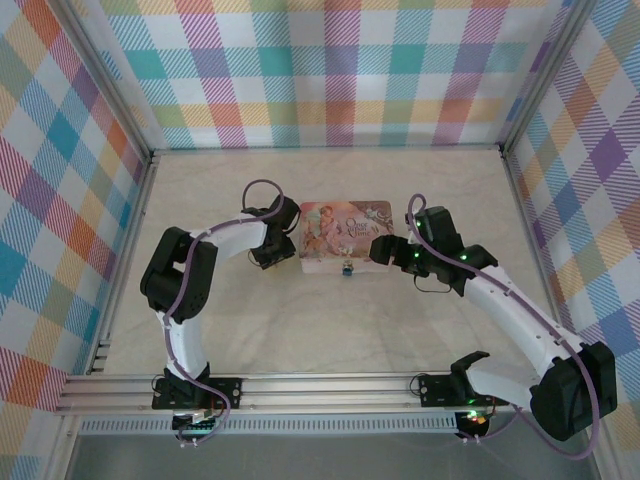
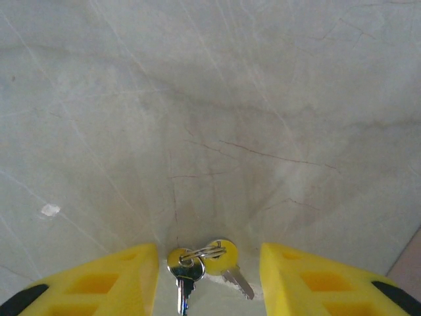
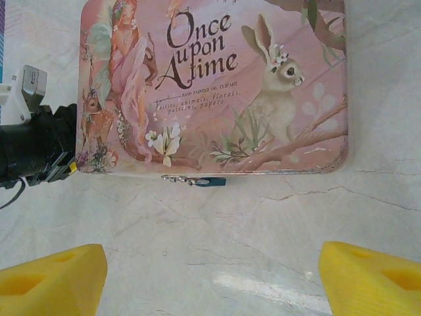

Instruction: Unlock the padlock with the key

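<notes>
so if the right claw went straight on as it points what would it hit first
Probably the padlock at the near edge of the tin, roughly centred ahead of the right claw; it might touch the table first, since its tilt is unclear.

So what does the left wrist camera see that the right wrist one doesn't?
Left wrist: two yellow-headed keys on a ring, lying inside the open left gripper. Right wrist: a pink tin lettered Once upon a time, with a small blue padlock at its front edge, beyond the open right gripper. Both: yellow fingertips and the marbled table.
</notes>
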Controlling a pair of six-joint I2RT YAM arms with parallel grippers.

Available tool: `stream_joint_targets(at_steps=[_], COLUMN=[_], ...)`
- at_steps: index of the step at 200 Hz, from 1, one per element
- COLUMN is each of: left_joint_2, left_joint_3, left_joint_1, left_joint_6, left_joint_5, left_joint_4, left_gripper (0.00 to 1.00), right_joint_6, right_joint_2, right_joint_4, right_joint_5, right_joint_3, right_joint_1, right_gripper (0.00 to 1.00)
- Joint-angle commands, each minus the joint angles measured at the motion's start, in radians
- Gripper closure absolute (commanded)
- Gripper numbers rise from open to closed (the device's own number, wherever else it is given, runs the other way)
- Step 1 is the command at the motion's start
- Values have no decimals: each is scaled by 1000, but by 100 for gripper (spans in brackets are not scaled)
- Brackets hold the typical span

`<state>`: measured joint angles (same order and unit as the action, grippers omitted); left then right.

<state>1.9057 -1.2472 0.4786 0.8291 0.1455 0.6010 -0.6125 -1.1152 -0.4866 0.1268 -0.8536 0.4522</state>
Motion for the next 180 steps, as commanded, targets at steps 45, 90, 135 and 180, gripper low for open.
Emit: stream_joint_targets(at_steps=[45,90,135,180], left_joint_2=[-15,15,47,49], left_joint_3=[12,-32,-23,1], left_joint_1=[-23,-29,-31,-40], left_joint_6=[39,22,16,1], left_joint_5=[21,26,38,26], left_joint_4=[5,25,26,16], left_gripper=[54,64,75,95], right_joint_6=[-25,-28,-36,-39], right_joint_2=[-1,5,17,28], right_joint_4=[45,46,45,49], right_joint_5=[4,2,-1,-4], right_joint_3=[34,37,53,61], right_joint_1=[8,11,12,13], right_gripper=[16,16,16,16])
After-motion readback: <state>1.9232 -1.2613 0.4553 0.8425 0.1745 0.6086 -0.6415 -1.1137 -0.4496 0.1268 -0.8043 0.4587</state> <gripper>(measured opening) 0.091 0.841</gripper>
